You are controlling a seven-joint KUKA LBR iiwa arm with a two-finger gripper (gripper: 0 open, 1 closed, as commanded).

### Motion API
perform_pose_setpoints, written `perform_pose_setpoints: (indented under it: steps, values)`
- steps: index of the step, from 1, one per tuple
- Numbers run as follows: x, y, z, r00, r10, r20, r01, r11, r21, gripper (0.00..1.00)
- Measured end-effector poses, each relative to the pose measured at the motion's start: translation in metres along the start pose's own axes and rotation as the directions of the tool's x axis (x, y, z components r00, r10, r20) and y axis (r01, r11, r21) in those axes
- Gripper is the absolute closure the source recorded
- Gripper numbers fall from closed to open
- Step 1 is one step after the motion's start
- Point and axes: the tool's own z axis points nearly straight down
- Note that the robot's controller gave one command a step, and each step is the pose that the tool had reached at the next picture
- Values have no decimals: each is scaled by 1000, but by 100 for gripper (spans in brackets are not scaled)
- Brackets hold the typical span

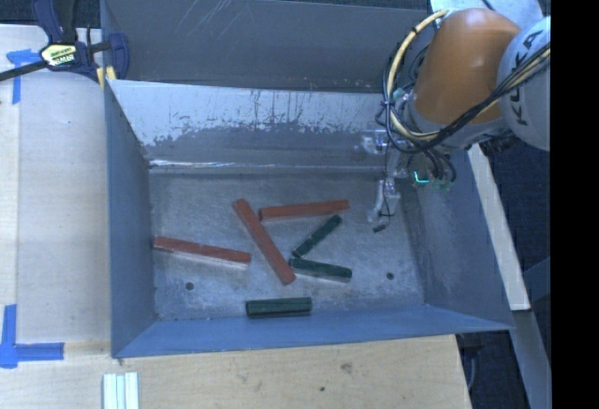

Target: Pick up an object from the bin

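Observation:
My gripper hangs over the right part of the bin floor, its thin fingers pointing down with nothing between them. Just to its left lies a reddish-brown stick, roughly level. Below that, a dark green stick lies slanted, and another dark green stick rests beside its lower end. A longer reddish-brown stick runs diagonally across the middle of the floor.
A third reddish-brown stick lies at the left of the floor. One more dark green stick sits near the front wall. The bin's right wall slopes up close beside the gripper.

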Motion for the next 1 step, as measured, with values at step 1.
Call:
perform_pose_setpoints:
  steps: [1]
  values:
    - [-2,0,-5,1000,-1,8,1,1000,1,0]
